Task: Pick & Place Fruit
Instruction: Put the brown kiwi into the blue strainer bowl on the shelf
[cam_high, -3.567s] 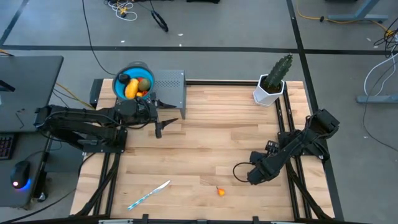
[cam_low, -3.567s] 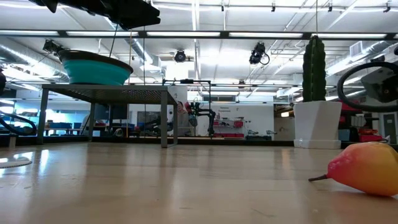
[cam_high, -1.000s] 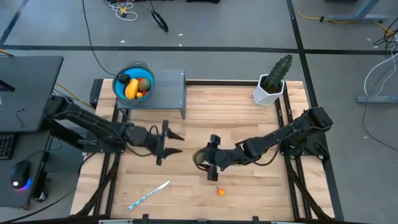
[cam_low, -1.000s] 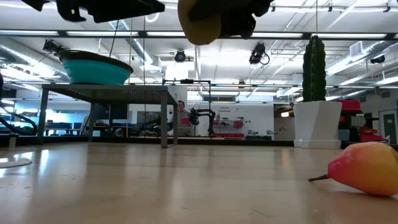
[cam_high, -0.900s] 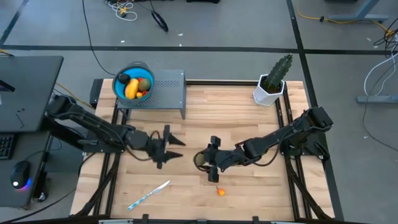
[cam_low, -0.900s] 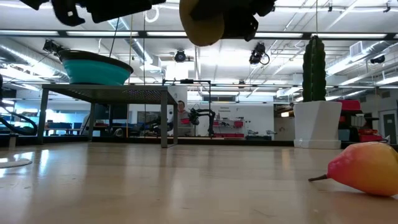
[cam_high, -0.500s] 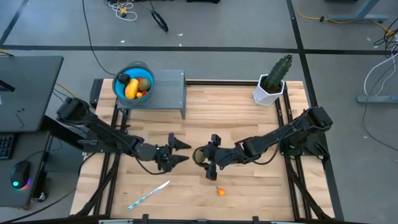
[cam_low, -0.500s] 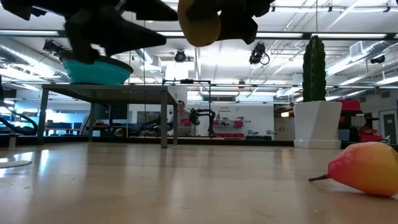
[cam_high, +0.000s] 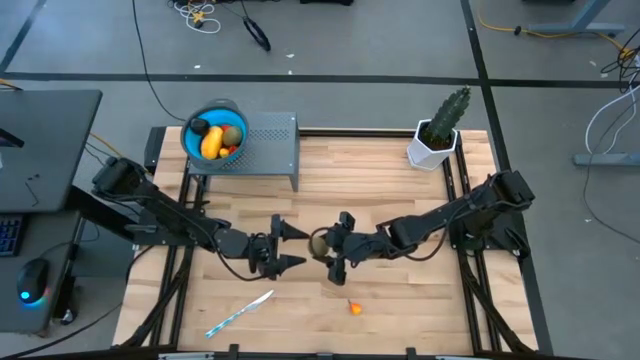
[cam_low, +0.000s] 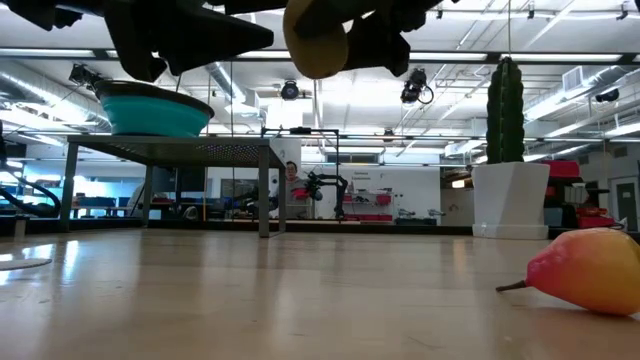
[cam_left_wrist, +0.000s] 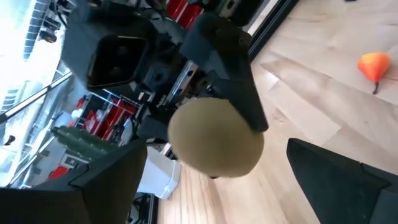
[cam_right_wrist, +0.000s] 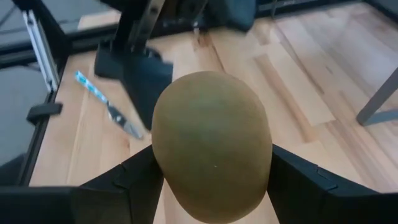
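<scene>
An olive-brown oval fruit (cam_high: 320, 243) hangs above the table's middle, with my right gripper (cam_high: 330, 250) shut on it. My left gripper (cam_high: 298, 247) reaches in from the table's left and is open. Its two fingers (cam_left_wrist: 109, 180) point at the oval fruit (cam_left_wrist: 214, 137) just beyond their tips, which they do not touch. A small orange-red fruit (cam_high: 354, 308) lies on the wood near the front edge. A blue bowl (cam_high: 192, 140) on a grey stand at the far left holds a yellow-orange fruit (cam_high: 212, 142) and others. My right gripper pinches the oval fruit between its two fingers (cam_right_wrist: 127, 183), one on each of its opposite sides (cam_right_wrist: 165, 168). The fingers come from the table's right, slanting a little downward. The fruit's rounded end sticks out past the fingertips toward my left gripper, lifted clear of the table.
A white-and-blue knife-like stick (cam_high: 240, 312) lies near the front left. A green cactus in a white pot (cam_high: 438, 135) stands at the far right corner. The grey stand (cam_high: 270, 140) rises at the far left. Bare wood lies between the two arms' bases.
My left gripper has moved toward the table's right and downward, up to the held oval fruit. It has rolled its wrist and opened wider, so its fingers now face the fruit. My right gripper has moved up and leftward to the table's middle, where it now holds the fruit.
</scene>
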